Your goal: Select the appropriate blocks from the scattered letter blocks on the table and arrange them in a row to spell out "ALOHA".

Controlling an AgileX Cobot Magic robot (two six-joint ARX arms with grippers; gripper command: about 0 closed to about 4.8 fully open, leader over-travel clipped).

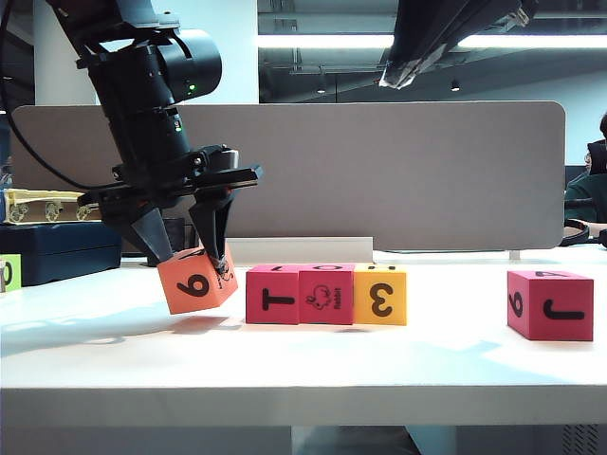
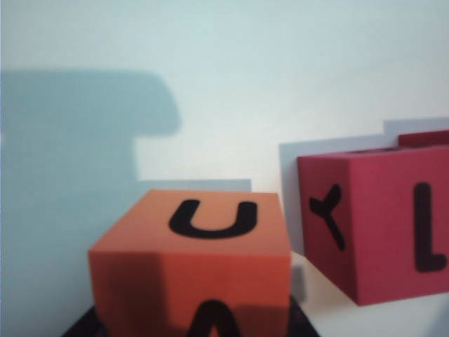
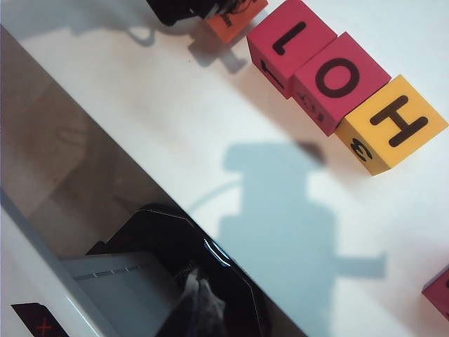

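I see the table (image 1: 285, 360) as a wide white surface with a row already sitting on it: crimson block (image 1: 272, 295), second crimson block (image 1: 326, 295) and yellow block (image 1: 380, 296), touching side by side; from the right wrist view their top faces read L, O, H. A lone crimson block (image 1: 550, 304) stands well apart to the right. My left gripper (image 1: 187, 248) is clamped on the orange block (image 1: 196, 280), which hangs tilted just clear of the table, close to the L end of the row. The gap to close runs sideways, toward the crimson L block, so I judge this arm must level the cube and seat it flush against that end. My right gripper (image 1: 403, 71) hangs high above, fingers together and empty, nearer the lone block. The small green block (image 1: 9, 273) sits at the far left edge.
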